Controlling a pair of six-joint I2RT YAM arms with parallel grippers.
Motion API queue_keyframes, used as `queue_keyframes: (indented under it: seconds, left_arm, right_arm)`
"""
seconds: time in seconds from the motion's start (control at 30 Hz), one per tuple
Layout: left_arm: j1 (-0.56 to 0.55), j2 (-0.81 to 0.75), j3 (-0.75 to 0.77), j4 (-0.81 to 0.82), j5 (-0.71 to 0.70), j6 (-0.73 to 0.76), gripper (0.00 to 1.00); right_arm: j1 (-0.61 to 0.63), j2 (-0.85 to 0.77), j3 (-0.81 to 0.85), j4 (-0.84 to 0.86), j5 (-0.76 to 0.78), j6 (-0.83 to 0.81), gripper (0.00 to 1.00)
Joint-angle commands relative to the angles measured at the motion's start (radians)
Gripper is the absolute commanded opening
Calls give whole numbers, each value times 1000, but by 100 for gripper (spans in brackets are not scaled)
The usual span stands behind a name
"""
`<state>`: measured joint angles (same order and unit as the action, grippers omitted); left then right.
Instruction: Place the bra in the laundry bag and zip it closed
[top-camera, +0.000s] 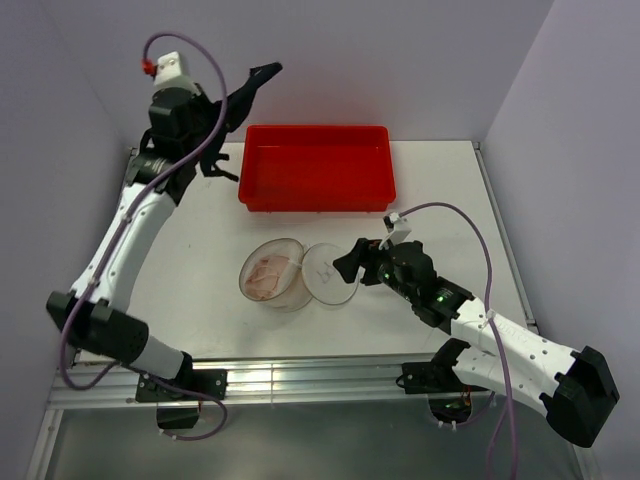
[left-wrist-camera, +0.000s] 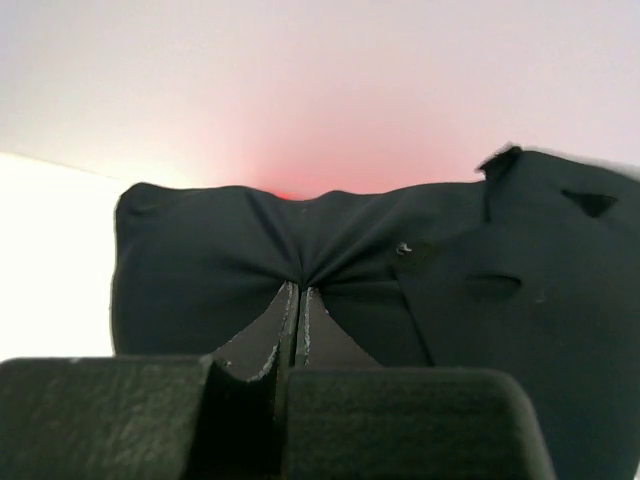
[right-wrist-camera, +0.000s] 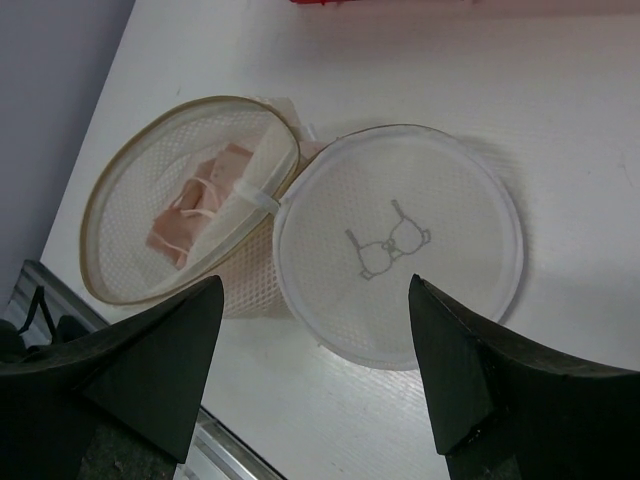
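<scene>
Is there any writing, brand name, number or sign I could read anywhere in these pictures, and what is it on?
No words, brand names or numbers can be read in any view.
The only sign is a small dark outline drawing of a bra, with no lettering, on the flat round lid of the laundry bag.
The red tray shows no lettering.

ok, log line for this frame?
bra: inside laundry bag | lid: open, lying flat beside bag, unzipped | left gripper: shut, holding black cloth, raised | right gripper: open, by lid
</scene>
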<state>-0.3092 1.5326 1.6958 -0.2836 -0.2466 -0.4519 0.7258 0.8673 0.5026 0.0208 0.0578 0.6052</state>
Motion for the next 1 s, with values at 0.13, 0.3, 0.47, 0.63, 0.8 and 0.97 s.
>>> queue_keyframes:
  seconds: [0.13,0.3,0.47,0.63,0.8,0.97]
  left_arm:
    - [68,-291,-307,-66,-212,-54,0]
    - [73,-359,-496,-94,-338,-106,0]
    - [85,-325,-613,-85,-336,-174,23]
    - [104,-292,-634,-81,-289,-183,62]
    - [163,-232,-569,-124,-177,-127,60]
    - [341,-95,-507,-207,66,2,46]
  right_arm:
    - [-2,-16,22,68,-56,-35,82]
    - [14,-21,17,56,-82,-39,82]
    - [17,-7,7,47,-82,-42,82]
    - [17,28,11,31,-88,-56,82]
    - [17,26,11,39,-92,-64,82]
    - [18,15,-1,57,-110,-67,82]
